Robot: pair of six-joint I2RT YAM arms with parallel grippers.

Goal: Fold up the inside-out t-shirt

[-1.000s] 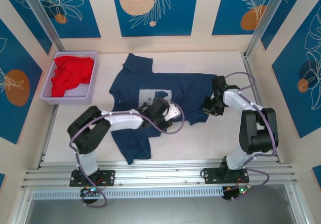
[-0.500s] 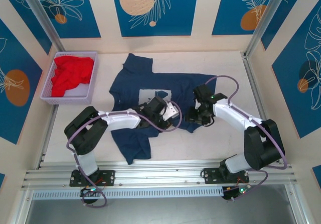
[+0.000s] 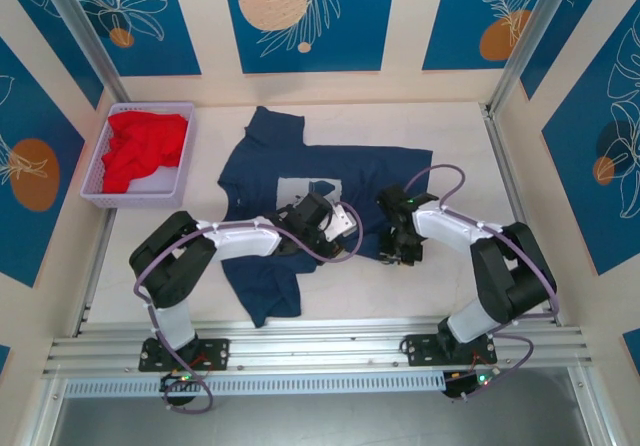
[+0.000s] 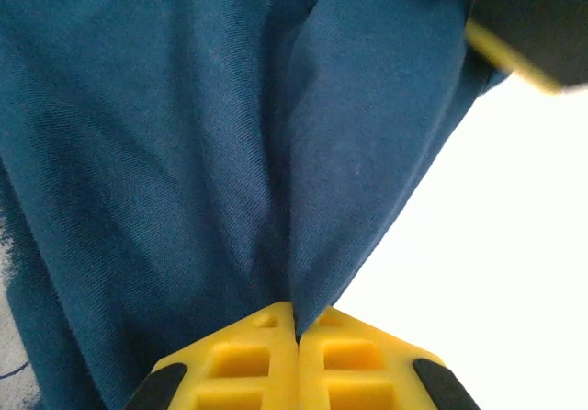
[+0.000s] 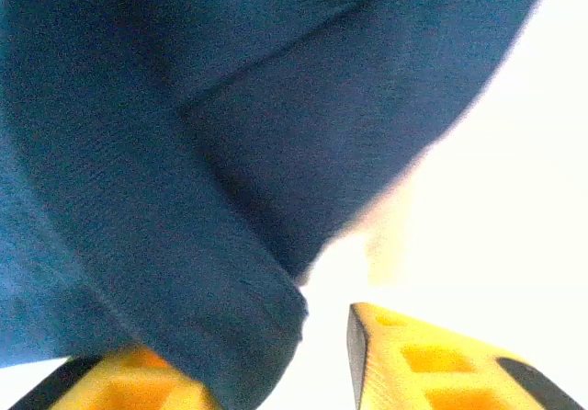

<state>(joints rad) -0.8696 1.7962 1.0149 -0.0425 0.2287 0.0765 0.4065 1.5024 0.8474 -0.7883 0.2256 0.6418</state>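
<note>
The inside-out t-shirt (image 3: 290, 171), navy with a pale square print, lies spread across the middle of the table, one sleeve toward the near edge. My left gripper (image 3: 333, 222) rests on the shirt's lower middle. In the left wrist view the left gripper (image 4: 296, 329) is shut on a pinched ridge of navy fabric (image 4: 349, 153). My right gripper (image 3: 397, 247) sits at the shirt's lower right hem. In its wrist view the right gripper (image 5: 323, 341) is open; a fold of the shirt (image 5: 184, 244) drapes over one finger, the other finger (image 5: 413, 355) is bare.
A lilac basket (image 3: 97, 194) holding a red garment (image 3: 145, 149) stands at the far left. Metal posts rise at both back corners, and an aluminium rail (image 3: 320, 349) runs along the near edge. Bare white table lies right of the shirt (image 3: 470, 166).
My right gripper has moved left and toward the near edge, from the shirt's right side to its lower hem, and its jaws have come apart. The left gripper has kept its pinch, barely moving.
</note>
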